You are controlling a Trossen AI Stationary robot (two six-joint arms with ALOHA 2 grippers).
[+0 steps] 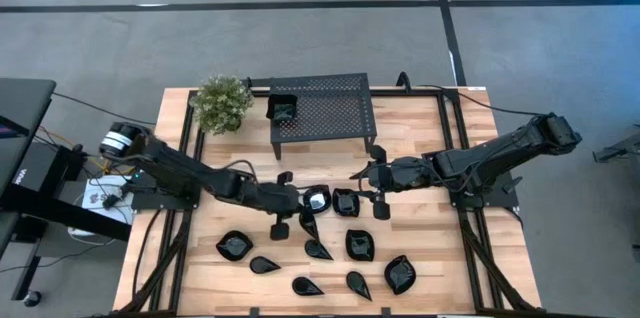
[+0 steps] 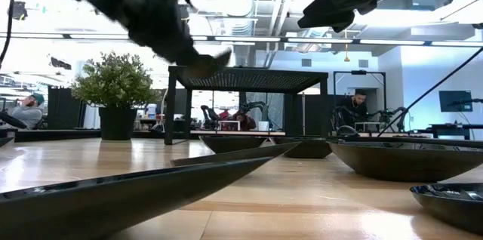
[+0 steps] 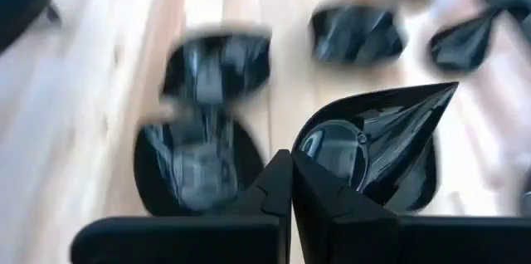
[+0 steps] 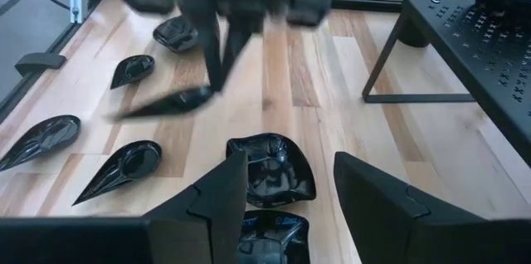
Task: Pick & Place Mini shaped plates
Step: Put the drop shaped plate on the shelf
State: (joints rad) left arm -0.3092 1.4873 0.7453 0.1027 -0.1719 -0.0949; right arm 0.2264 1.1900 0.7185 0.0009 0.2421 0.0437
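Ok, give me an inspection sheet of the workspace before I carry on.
Surface: wooden table, bare wood between the items.
Job's things: black mini plates scattered in front of the stand; one teardrop plate is held clear of the wood.
Clutter: perforated stand and potted plant on the table's other half.
Grippers: left gripper shut on the teardrop plate; right gripper open above a squarish plate.
Cables: bundles run along both table sides; none seen among the plates.
Surroundings: people seated in the room behind, away from the table.
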